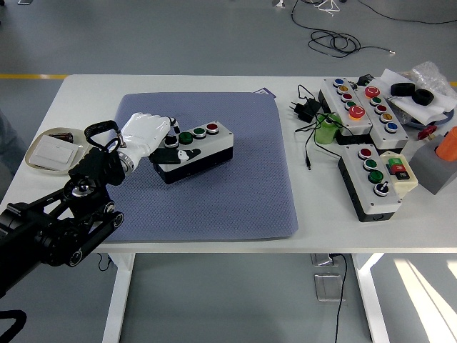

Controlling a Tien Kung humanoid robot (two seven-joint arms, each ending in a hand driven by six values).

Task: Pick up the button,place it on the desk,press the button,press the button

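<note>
A white and black button box (196,148) with a red and two green buttons lies on the blue-grey mat (214,193), left of the mat's middle. My left hand (148,133), white with black fingertips, grips the box's left end, fingers curled over its top and side. The black left arm (61,221) comes in from the lower left. The box looks tilted a little, its left end in my hand. No right arm shows.
A shallow white dish (50,150) sits at the left edge. At the right lie more button boxes (357,106), (373,182), a green cup (327,130), a black plug with cable (307,108), and a grey block (434,168).
</note>
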